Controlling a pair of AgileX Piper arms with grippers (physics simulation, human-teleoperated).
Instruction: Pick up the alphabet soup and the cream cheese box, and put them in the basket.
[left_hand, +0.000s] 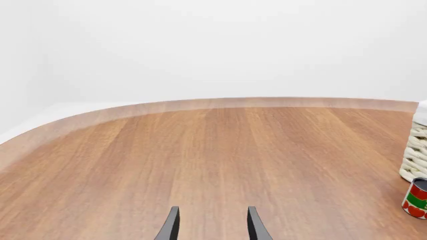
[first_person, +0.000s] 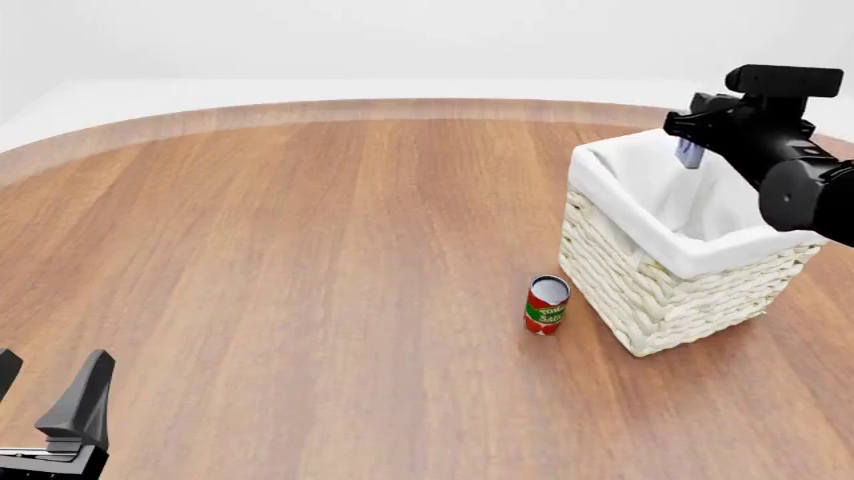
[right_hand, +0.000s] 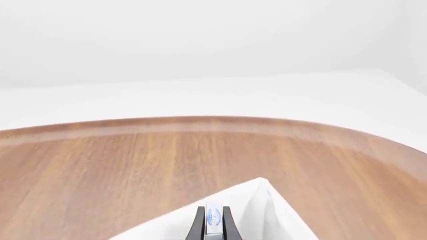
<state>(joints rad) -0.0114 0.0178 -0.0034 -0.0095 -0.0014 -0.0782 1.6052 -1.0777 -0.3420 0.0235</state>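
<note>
My right gripper (first_person: 689, 152) is shut on the small light blue and white cream cheese box (first_person: 690, 154) and holds it above the open top of the basket (first_person: 671, 296). In the right wrist view the box (right_hand: 213, 218) sits pinched between the two dark fingers (right_hand: 198, 225), above the basket's white liner (right_hand: 260, 210). My left gripper (first_person: 47, 390) is open and empty at the near left of the table; its fingers (left_hand: 171, 226) show over bare wood. The alphabet soup is not in view.
A red and green labelled can (first_person: 546, 305) stands upright on the table just left of the basket; it also shows in the left wrist view (left_hand: 416, 198) beside the basket's wicker wall (left_hand: 415, 155). The round wooden table's (first_person: 294, 250) far edge curves behind.
</note>
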